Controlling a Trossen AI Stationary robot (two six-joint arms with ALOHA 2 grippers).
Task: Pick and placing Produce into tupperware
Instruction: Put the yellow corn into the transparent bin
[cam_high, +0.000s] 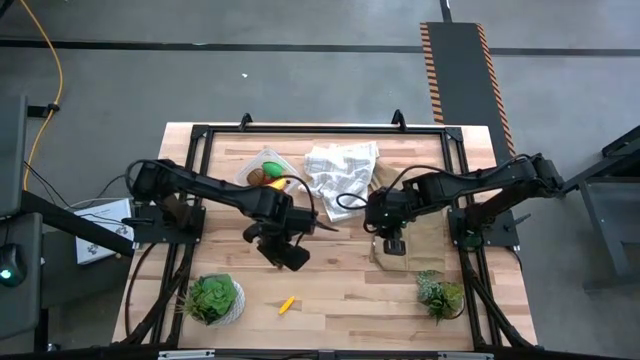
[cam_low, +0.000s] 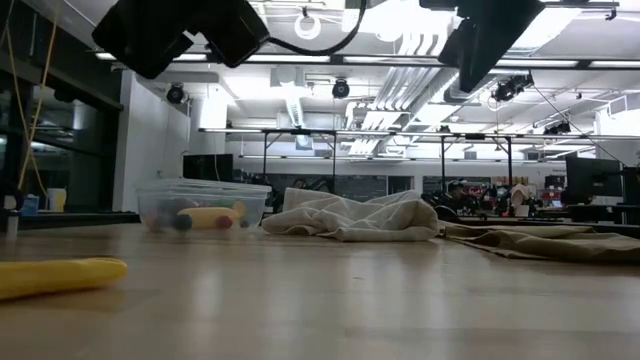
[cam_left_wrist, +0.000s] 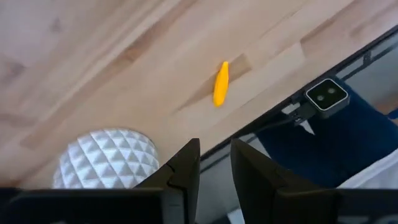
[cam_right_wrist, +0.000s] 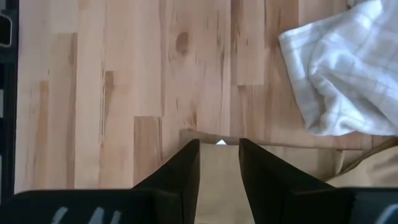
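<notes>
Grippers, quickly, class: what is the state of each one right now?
Left gripper: fingers slightly apart, holding nothing, above the table.
Right gripper: fingers slightly apart, holding nothing, above the table.

Wooden table (cam_high: 340, 290) bears tupperware (cam_high: 262, 168), cloth (cam_high: 340, 167), banana (cam_high: 287, 304).

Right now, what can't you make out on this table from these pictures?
- Tupperware contents: high view too small, low view blurred; only green, brown, red and yellow shapes show.
- Anything under the white cloth: hidden by its folds.
- Left potted plant: left wrist view shows only its white pot, cut off by the gripper.
</notes>
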